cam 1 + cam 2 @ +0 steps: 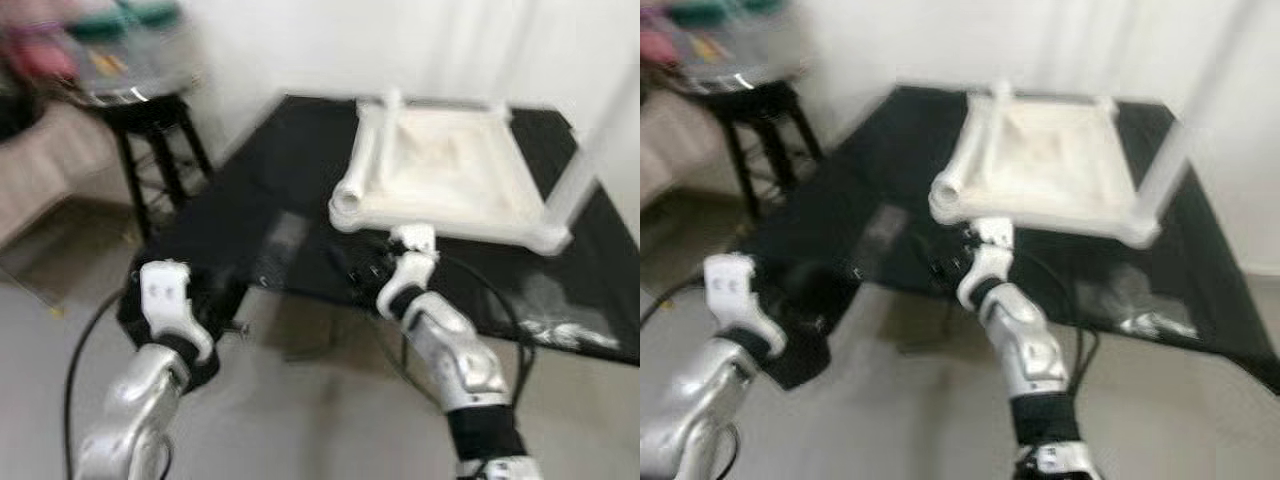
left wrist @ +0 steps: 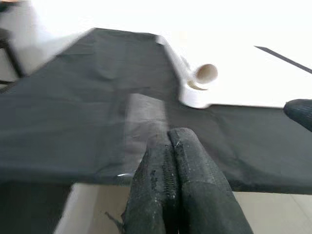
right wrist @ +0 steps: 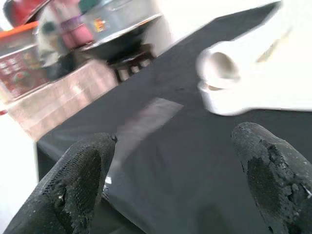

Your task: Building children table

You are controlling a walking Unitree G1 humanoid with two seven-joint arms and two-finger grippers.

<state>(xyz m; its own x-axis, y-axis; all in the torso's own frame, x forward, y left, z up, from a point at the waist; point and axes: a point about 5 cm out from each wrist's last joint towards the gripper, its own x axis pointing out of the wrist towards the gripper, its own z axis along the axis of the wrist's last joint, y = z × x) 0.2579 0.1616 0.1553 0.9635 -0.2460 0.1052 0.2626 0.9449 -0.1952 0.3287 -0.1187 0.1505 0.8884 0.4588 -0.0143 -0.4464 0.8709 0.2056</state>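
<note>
A wide table (image 1: 250,230) covered with black cloth stands before the robot and carries the work. On its far part lies the white children table (image 1: 450,170), turned upside down, so its flat top rests on the cloth and the leg sockets point up; I judge it is placed so because the legs are easier to put in from above. At least one white leg (image 1: 585,165) already stands at the right corner, and the near left corner (image 1: 348,208) has the open end of a long leg lying along the left side; more I cannot say because of the blur.

To the left, apart from the table, a black stool (image 1: 150,130) holds a tray with colourful things.

The right end effector (image 3: 175,180) is at the table's front edge, just before the near left corner, with its two fingers spread wide, probably ready to take that corner or leg. The left end effector (image 2: 178,190) is near the left front edge of the table, with its fingers pressed together and holding nothing.
</note>
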